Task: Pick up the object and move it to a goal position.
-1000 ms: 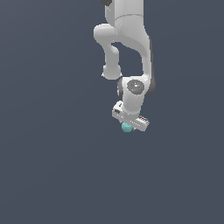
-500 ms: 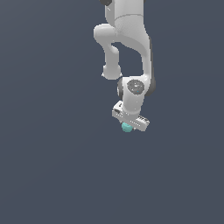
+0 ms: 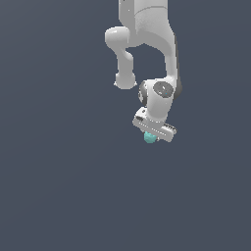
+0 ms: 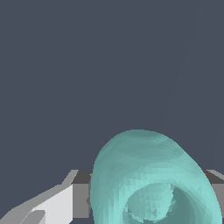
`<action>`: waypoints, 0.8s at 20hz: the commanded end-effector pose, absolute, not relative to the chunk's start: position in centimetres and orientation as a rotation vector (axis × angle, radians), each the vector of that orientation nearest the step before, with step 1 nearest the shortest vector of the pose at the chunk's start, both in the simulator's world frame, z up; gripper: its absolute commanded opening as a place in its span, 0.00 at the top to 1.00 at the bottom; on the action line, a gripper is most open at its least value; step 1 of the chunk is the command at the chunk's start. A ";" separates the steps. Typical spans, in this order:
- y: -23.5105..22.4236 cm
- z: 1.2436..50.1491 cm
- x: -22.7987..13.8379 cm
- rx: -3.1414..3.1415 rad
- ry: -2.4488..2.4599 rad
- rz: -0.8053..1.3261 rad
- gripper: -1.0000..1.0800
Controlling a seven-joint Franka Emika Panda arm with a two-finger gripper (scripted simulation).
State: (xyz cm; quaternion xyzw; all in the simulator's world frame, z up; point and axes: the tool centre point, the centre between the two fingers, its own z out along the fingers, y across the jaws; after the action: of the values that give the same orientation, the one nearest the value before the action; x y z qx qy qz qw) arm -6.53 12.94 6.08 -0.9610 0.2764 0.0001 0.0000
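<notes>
The arm has visibly moved since a second ago: our claw (image 3: pixel 151 137) hangs slightly further up and to the right in the exterior view, clamped on the teal object (image 3: pixel 150 138), which sits just under the white hand, right of the exterior view's centre. At the wrist, the object (image 4: pixel 153 175) fills the space between the fingers (image 4: pixel 52 203). We judge we should keep the squeeze steady and carry it smoothly.
</notes>
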 end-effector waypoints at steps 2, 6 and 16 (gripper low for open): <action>15.7 7.6 -7.8 -3.020 0.867 -0.001 1.00; 18.7 9.2 -9.1 -3.020 0.868 -0.001 1.00; 21.8 10.9 -10.3 -3.020 0.868 -0.001 1.00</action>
State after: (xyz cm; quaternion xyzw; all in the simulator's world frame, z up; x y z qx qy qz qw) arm -10.22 21.70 10.80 -0.9614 0.2753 -0.0004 0.0001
